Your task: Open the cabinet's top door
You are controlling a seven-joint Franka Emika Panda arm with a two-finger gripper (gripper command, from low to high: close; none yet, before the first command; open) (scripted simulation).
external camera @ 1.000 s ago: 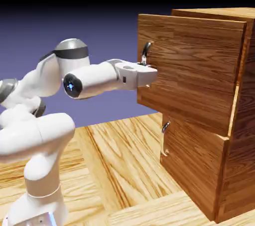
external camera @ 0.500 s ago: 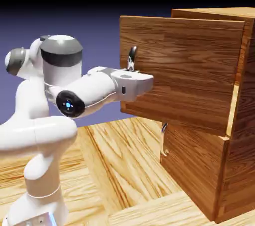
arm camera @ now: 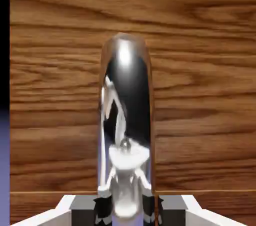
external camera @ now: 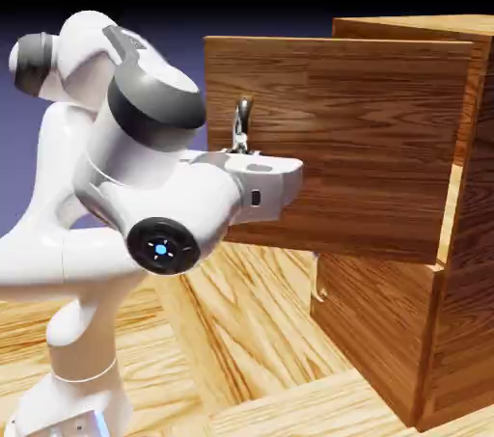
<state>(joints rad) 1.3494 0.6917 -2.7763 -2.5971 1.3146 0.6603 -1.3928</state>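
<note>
The cabinet (external camera: 459, 261) is a tall reddish-brown wood-grain box on the exterior view's right. Its top door (external camera: 367, 136) stands well out from the cabinet's body, its front edge reaching toward the arm. My gripper (external camera: 239, 148) is shut on the top door's curved silver handle (external camera: 242, 120), whose upper end rises above the white hand. In the hand view the handle (arm camera: 125, 95) fills the middle, upright against the wood of the door (arm camera: 200, 70). It runs down between my dark fingertips (arm camera: 102, 206) at my gripper (arm camera: 126, 206).
The shorter lower panel (external camera: 381, 329) is closed, with its small silver handle (external camera: 317, 276) below the open door. The wooden table (external camera: 241, 329) spreads under the arm. My arm's big elbow joint (external camera: 159, 232) is folded close in front of the door.
The top door has come further out toward the exterior view's left, with my gripper still shut on its handle. The arm has folded back and its elbow has risen higher.
</note>
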